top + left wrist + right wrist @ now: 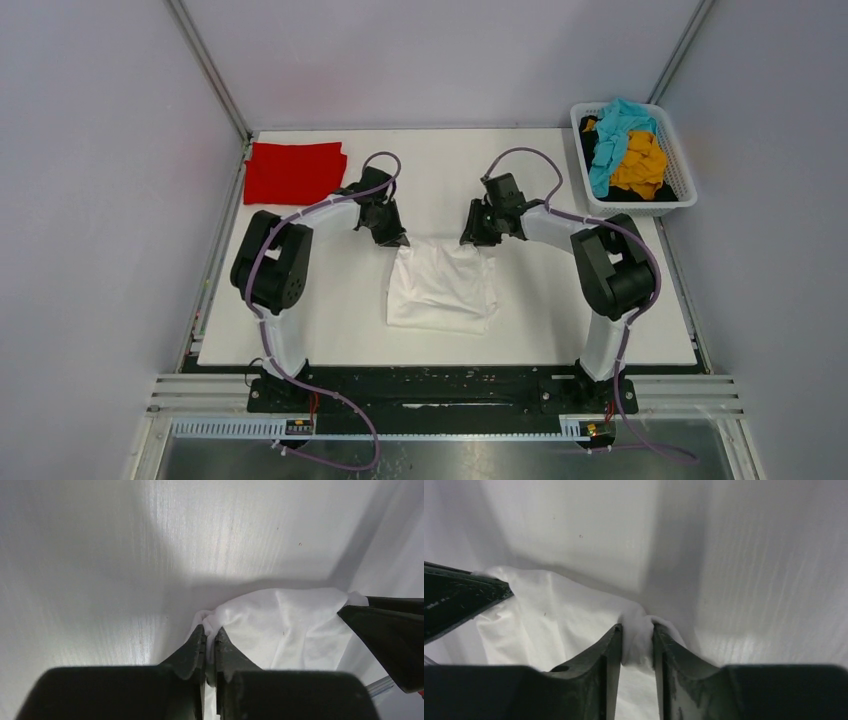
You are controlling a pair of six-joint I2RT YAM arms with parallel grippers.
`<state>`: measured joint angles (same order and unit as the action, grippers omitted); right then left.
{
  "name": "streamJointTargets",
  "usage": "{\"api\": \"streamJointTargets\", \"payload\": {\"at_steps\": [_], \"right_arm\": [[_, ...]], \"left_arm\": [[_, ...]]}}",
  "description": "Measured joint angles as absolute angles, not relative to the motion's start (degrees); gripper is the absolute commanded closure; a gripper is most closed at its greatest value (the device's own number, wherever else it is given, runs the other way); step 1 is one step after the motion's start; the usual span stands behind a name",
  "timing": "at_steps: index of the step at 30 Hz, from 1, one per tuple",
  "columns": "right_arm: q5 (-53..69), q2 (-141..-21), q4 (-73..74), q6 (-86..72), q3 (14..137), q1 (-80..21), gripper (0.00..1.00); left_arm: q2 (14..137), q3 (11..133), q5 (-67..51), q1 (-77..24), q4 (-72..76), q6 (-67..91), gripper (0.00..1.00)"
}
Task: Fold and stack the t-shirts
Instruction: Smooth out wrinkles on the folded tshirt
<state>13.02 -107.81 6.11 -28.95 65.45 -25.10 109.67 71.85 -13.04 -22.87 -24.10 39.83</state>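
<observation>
Looking from the top, the white shirt [442, 285] lies in the middle of the table [320, 320]. The left fingers [397, 238] pinch one far corner and the right fingers are closing on the other, so the shirt spreads from them toward 6 o'clock and its held edge runs 9 to 3 o'clock. A folded red shirt [294, 171] sits at 10 o'clock. From the left wrist, the left fingers are clamped tight on a bunch of white cloth. From the right wrist, the right fingers are closing on the other corner. Both arms are equally near, so I think the fold needs both moving together.
</observation>
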Motion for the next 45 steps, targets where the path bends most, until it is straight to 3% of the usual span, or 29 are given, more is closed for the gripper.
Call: {"api": "streamJointTargets", "payload": {"at_steps": [3,7,17,26,36,45], "right_arm": [[13.2,-107.2,4.1,-28.7,64.2,-25.6,0.81],[14.6,-101.3,1.6,-28.7,59.3,-26.0,0.85],[24.2,-70.4,-9.1,-30.2,40.5,-27.6,0.91],[36.6,-63.8,-25.2,-38.8,30.7,-29.1,0.91],[36.7,-52.5,-24.4,-42.8,27.2,-30.8,0.91],[29.5,-54.8,-21.2,-42.9,22.9,-30.1,0.91]], "left_arm": [[108.8,71.3,-13.1,-22.9,-23.6,39.4,1.00],[101.9,66.2,-13.1,-22.9,-22.4,39.3,1.00],[61.3,43.8,-7.9,-28.4,-19.3,41.8,1.00],[36.4,33.1,-3.9,-33.3,-21.0,45.1,1.00],[33.9,32.8,-2.7,-34.2,-21.8,45.7,1.00],[48.9,36.0,0.0,-34.3,-20.0,44.6,1.00]]}}
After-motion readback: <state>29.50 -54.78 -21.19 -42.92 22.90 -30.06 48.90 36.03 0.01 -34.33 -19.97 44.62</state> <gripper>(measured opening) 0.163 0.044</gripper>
